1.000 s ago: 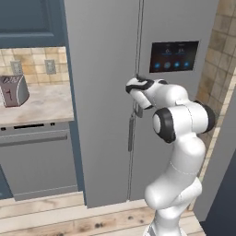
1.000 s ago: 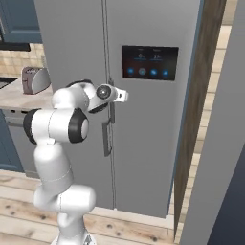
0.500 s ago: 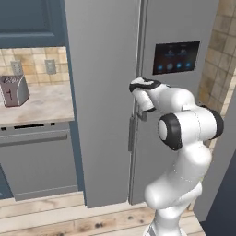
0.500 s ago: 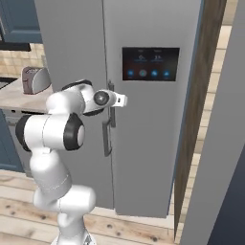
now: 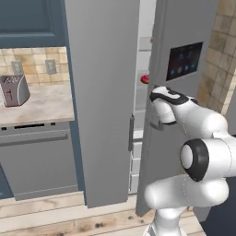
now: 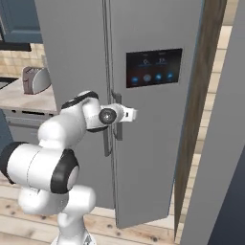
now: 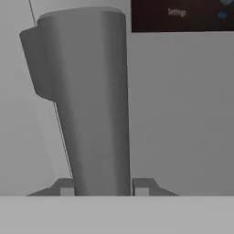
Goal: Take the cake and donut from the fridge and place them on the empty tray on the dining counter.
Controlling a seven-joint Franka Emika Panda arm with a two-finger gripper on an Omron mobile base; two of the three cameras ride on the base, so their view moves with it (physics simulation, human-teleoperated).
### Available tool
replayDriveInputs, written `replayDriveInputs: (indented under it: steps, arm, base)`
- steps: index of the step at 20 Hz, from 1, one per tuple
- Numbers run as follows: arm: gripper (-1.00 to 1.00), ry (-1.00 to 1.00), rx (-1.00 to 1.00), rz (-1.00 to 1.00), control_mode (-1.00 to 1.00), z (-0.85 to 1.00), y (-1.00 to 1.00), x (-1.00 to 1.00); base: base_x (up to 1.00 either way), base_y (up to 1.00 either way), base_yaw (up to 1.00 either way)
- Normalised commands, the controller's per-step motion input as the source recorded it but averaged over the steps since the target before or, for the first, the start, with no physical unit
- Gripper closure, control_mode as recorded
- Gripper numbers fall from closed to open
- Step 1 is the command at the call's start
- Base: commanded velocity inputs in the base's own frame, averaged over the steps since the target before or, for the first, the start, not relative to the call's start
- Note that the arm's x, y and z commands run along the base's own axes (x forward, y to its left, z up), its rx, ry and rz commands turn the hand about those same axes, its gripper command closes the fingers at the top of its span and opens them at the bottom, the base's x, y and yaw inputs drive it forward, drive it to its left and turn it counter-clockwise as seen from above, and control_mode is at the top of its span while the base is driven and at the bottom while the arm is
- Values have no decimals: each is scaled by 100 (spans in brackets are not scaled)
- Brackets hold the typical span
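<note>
The grey fridge (image 5: 101, 92) has its right door (image 6: 153, 143) pulled ajar. My gripper (image 7: 104, 187) is shut on that door's vertical handle (image 7: 91, 100), which runs between the fingertips (image 7: 141, 186) in the hand view. From the base views the gripper (image 5: 156, 123) (image 6: 118, 115) sits at the handle at mid height. Through the gap between the doors I see white shelves and a small red item, apparently the donut (image 5: 144, 79). The cake is hidden. The empty tray and the dining counter are out of view.
A toaster (image 5: 14, 90) (image 6: 36, 79) stands on the beige worktop (image 5: 41, 106) left of the fridge, with grey cabinet fronts below and dark blue cabinets (image 5: 27, 23) above. A wooden side panel (image 6: 201, 95) flanks the fridge on the right.
The gripper has closed on the right door's handle and pulled; the door has swung out from shut to ajar, opening a gap onto the shelves.
</note>
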Motion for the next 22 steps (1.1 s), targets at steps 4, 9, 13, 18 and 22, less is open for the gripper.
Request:
replayDriveInputs:
  steps: [4,9,13,18,22]
  arm:
    - [100,3,0,1,-100,0,-93,-88]
    - [-100,3,0,3,-100,5,-76,-76]
    - [-100,11,0,0,-100,36,-15,-65]
    - [-100,28,-4,-13,-100,74,0,-50]
    - [-100,27,-3,-17,-100,93,-7,-56]
  base:
    - [0,0,0]
    - [0,0,0]
    - [0,0,0]
    - [0,0,0]
    - [0,0,0]
